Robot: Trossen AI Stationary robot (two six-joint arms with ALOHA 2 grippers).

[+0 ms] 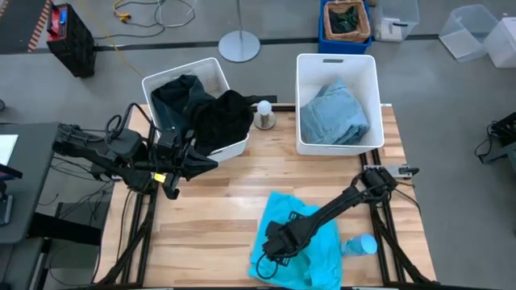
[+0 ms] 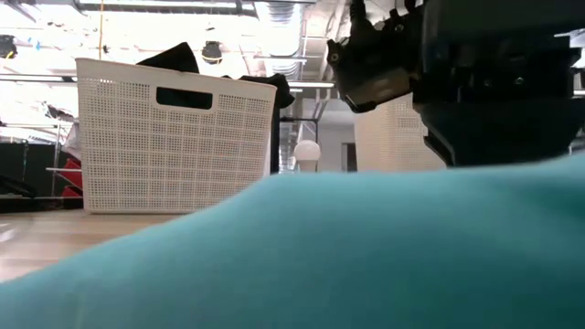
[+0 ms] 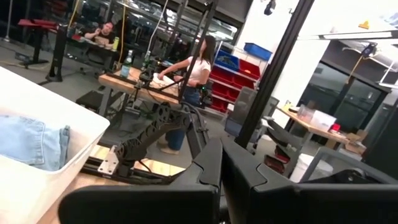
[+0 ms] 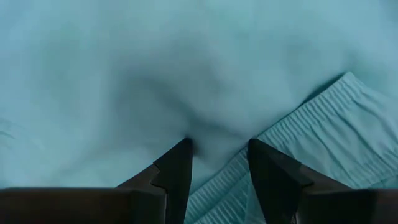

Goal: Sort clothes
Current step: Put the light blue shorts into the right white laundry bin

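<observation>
— Turquoise shirt (image 1: 310,246) first: where is it?

— Spread loose on the near edge of the wooden desk (image 1: 218,217), the only garment not yet in a bin. The right pincer (image 4: 217,163) is down on it, fingers spread with a fold of cloth bulging between the tips; I'd judge it is about to close for a pick.

— And the rest of the clothes?

— The black shirt (image 1: 222,119) hangs over the rim of the left white bin (image 1: 211,71), with the dark teal one (image 1: 176,95) inside it. The grey-blue one (image 1: 333,113) lies folded in the right bin (image 1: 337,64). So darks left, lights right, and the turquoise likely belongs on the right.

— The left arm?

— Its pincer (image 1: 172,173) waits just beside the left bin, fingers pressed together and holding nothing (out of the other arm's way, it seems).

— Anything else around?

— A small pale bulb-shaped thing (image 1: 264,114) stands between the bins, and a light blue roll (image 1: 360,245) lies just beside the shirt. Beyond the desk, people (image 3: 193,68) work at a bench in a workshop.
</observation>
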